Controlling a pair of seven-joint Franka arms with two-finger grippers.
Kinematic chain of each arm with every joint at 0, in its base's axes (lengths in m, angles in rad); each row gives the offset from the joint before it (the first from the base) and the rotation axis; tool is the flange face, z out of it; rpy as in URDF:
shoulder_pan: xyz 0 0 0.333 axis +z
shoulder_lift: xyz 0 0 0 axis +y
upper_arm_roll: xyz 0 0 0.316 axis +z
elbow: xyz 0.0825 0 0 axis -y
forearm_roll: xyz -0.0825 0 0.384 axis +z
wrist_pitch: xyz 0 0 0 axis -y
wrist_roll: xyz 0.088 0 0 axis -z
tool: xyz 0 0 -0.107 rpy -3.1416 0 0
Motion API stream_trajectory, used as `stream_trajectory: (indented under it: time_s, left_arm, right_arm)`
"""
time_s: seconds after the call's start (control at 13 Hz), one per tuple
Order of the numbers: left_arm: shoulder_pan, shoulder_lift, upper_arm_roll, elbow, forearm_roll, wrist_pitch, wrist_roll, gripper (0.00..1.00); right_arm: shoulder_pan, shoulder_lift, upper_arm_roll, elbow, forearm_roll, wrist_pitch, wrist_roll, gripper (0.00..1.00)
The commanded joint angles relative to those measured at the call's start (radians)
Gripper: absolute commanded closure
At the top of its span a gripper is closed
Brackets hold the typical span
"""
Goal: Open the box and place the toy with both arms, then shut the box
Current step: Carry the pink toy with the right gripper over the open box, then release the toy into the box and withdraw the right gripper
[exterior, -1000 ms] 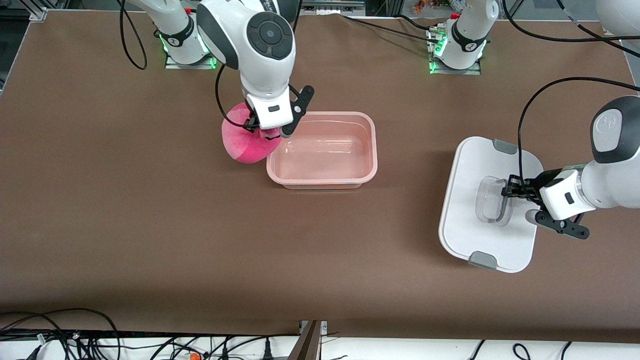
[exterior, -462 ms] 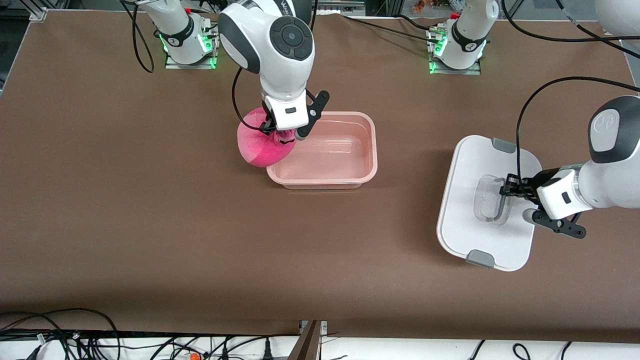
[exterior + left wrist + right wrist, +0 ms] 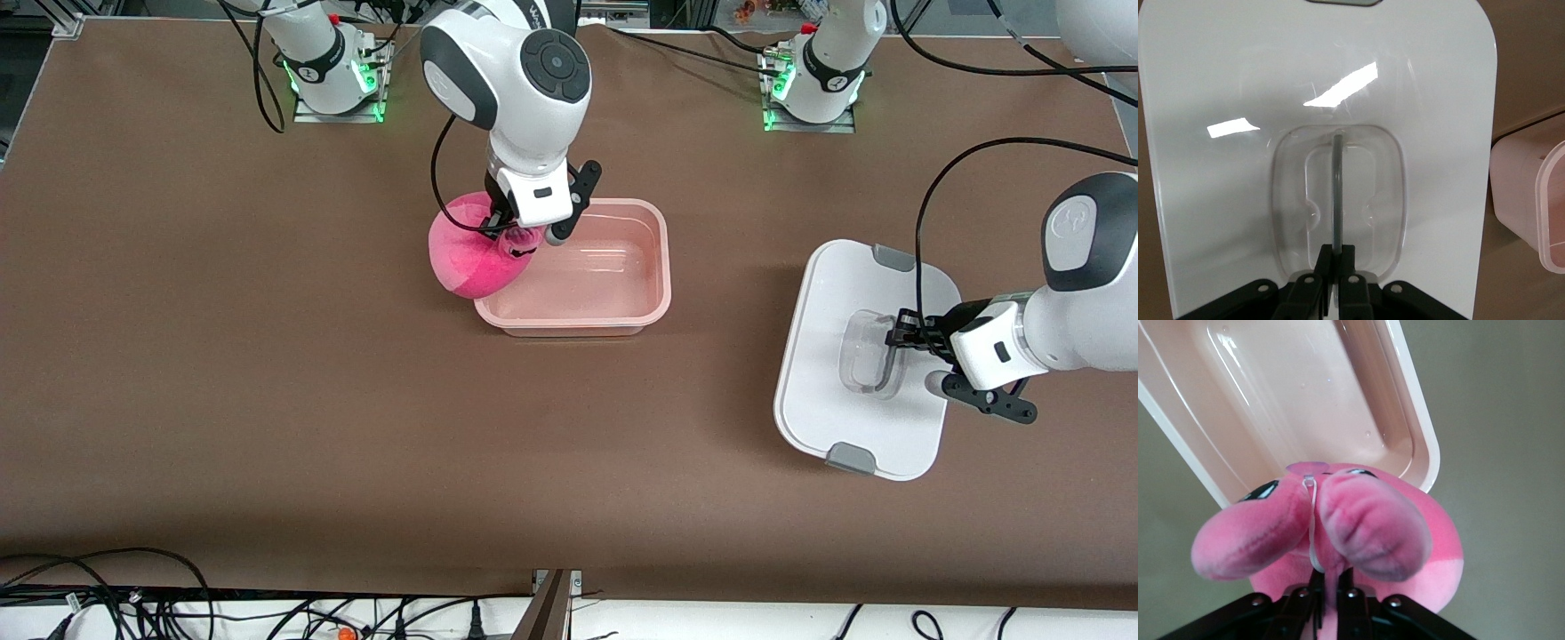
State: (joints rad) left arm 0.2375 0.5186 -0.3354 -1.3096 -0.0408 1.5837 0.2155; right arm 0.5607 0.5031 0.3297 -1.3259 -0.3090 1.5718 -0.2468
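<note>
**Pink toy hangs at the box's rim**

Pink plush, the toy (image 3: 468,258) hangs pinched in the right gripper (image 3: 514,238), fingers closed on its fabric, over the box (image 3: 578,307) end nearest the right arm. The box stands open and empty. Toward the left arm's end, the left gripper (image 3: 898,340) is clamped shut on the handle (image 3: 1337,200) of the white lid (image 3: 827,418), well apart from the box.

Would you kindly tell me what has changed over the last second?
The right pincer, shut on the toy, carried it toward the box, now overlapping its rim. The left pincer kept its hold on the lid, shifting it slightly. The box stayed put.
</note>
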Motion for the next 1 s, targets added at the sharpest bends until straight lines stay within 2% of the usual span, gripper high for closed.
stream_trajectory:
  time_s: [0.0,0.15,0.38,0.46,0.77,0.92]
  left_arm:
    - [0.0,-0.009,-0.001,-0.01,-0.008,-0.013,-0.007,1.0]
    - [0.0,-0.009,-0.001,-0.008,-0.007,-0.013,-0.007,1.0]
    - [0.0,-0.009,-0.001,-0.01,-0.008,-0.018,-0.007,1.0]
    - [0.0,-0.009,-0.001,-0.008,-0.008,-0.027,-0.007,1.0]
    - [-0.001,-0.009,-0.001,-0.008,-0.007,-0.036,-0.007,1.0]
    - [-0.003,-0.009,-0.001,-0.008,-0.007,-0.036,-0.007,1.0]
  right_arm:
    - [0.014,0.017,-0.005,-0.003,-0.007,0.011,0.011,0.0]
    - [0.021,0.003,-0.003,0.022,-0.001,0.004,0.128,0.0]
    - [0.001,-0.034,-0.024,0.066,0.137,-0.053,0.603,0.0]
    - [-0.013,-0.053,-0.038,0.066,0.151,-0.077,0.692,0.0]
    - [-0.122,-0.113,-0.047,0.066,0.18,-0.164,0.699,0.0]
    - [-0.16,-0.129,-0.086,0.066,0.18,-0.162,0.702,0.0]
